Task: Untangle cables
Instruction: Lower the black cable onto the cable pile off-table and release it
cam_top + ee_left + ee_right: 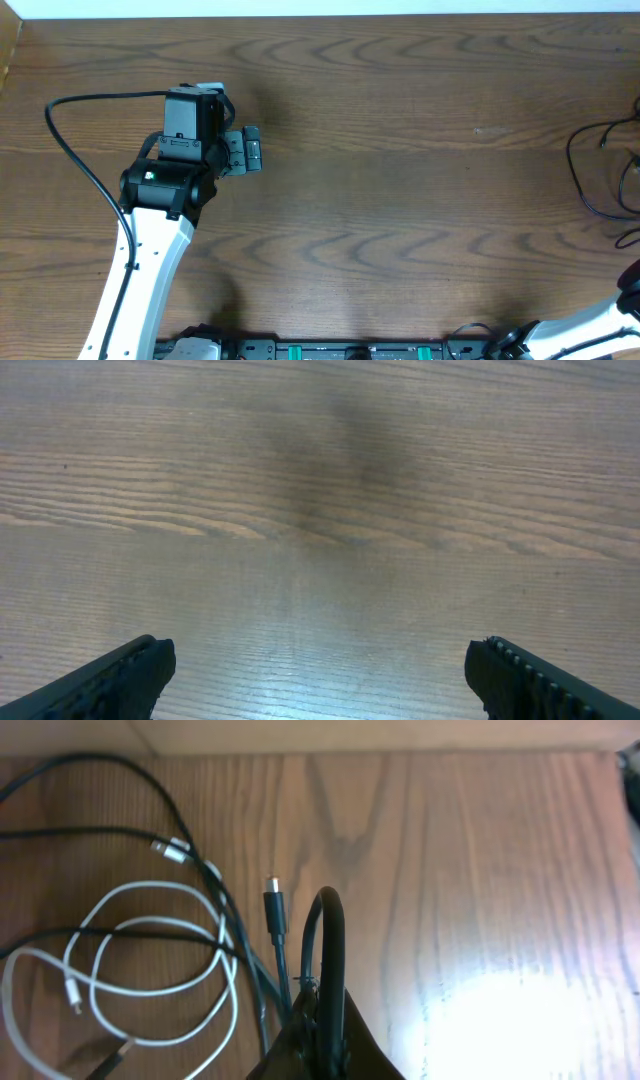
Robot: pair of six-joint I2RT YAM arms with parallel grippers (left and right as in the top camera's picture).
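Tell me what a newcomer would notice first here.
The tangle in the right wrist view: a white cable looped among black ones at the left. The right fingers are shut on a black cable that arches up out of them. The left fingers stand wide open over the wooden table.

Looped black and white cables (274, 910)

Above the brown wooden table (400, 200), the left gripper (320, 656) gapes wide and the right gripper (322, 1022) is clamped on a thin black cable (336, 920).
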